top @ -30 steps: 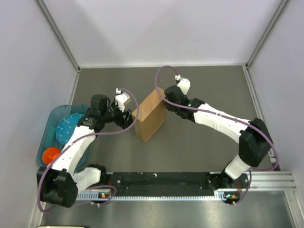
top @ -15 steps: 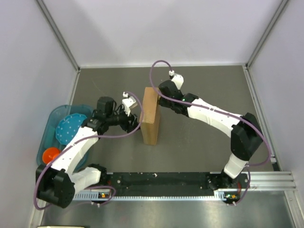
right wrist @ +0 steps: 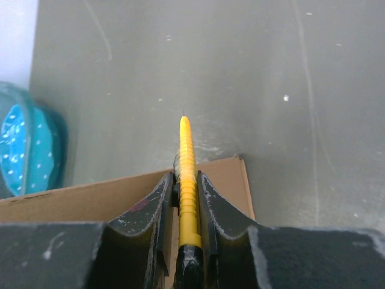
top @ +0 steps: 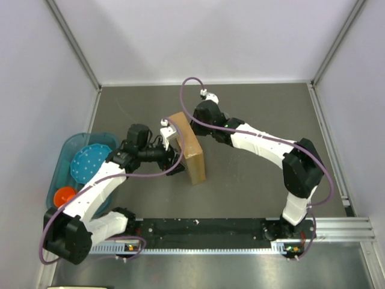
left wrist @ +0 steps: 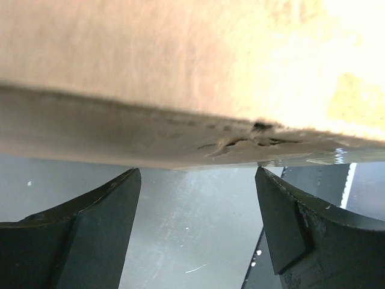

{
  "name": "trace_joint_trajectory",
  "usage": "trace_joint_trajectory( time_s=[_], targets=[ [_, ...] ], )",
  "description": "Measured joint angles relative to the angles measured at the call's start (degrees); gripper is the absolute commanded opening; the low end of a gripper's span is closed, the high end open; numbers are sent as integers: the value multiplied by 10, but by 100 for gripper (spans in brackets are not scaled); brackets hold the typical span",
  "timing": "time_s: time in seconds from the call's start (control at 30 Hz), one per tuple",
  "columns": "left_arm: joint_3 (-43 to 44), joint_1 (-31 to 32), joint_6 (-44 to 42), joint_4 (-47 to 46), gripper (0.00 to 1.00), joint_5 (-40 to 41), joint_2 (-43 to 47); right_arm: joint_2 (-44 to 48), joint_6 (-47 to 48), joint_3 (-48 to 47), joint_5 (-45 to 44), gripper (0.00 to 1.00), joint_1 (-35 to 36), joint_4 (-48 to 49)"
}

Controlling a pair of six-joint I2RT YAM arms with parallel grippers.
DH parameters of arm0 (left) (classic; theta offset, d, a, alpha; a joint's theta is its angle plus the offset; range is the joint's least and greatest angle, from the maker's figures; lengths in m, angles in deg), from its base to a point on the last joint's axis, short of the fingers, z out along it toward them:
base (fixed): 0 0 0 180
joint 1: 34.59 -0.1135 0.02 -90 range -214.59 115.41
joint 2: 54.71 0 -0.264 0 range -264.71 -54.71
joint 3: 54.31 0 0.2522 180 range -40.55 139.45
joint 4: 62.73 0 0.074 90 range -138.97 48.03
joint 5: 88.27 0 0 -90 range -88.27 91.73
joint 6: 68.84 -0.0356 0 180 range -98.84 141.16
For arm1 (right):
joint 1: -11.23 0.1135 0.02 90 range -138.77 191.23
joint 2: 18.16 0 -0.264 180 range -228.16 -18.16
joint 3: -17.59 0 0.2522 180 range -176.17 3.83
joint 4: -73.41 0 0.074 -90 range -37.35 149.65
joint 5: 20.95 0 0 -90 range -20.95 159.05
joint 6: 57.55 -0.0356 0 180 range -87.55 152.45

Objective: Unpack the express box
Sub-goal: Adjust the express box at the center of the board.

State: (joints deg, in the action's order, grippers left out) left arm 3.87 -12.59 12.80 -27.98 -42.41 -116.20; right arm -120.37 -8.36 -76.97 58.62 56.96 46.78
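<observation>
A robotics lab cell: white panel walls (top: 204,36), aluminium corner posts (top: 74,45), grey table (top: 252,192), black mounting rail (top: 204,227).

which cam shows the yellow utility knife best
The right wrist view: the yellow utility knife runs up the centre, clamped in the right end effector above the express box edge. The top external view hides it behind that end effector; the left wrist view lacks it.

A dull grey tabletop (top: 258,108) fills the middle of the frame, boxed in by pale, evenly lit walls (top: 204,36) at top, left and right, with metal struts (top: 72,42) slanting down from both upper corners.
</observation>
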Motion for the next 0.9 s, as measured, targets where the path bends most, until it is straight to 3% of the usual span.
trace_joint_trajectory(
  time_s=[0.17, 0.5, 0.9],
  targets=[
    [0, 15, 25, -3, 99, -16, 0, -9, 13, 0, 80, 0, -3, 47],
    [5, 39, 59, -7, 99, -15, 0, -25, 38, 0, 183, 0, -28, 88],
    [79, 33, -94, 145, 99, 34, 38, -25, 61, 0, 249, 0, -61, 97]
  ],
)
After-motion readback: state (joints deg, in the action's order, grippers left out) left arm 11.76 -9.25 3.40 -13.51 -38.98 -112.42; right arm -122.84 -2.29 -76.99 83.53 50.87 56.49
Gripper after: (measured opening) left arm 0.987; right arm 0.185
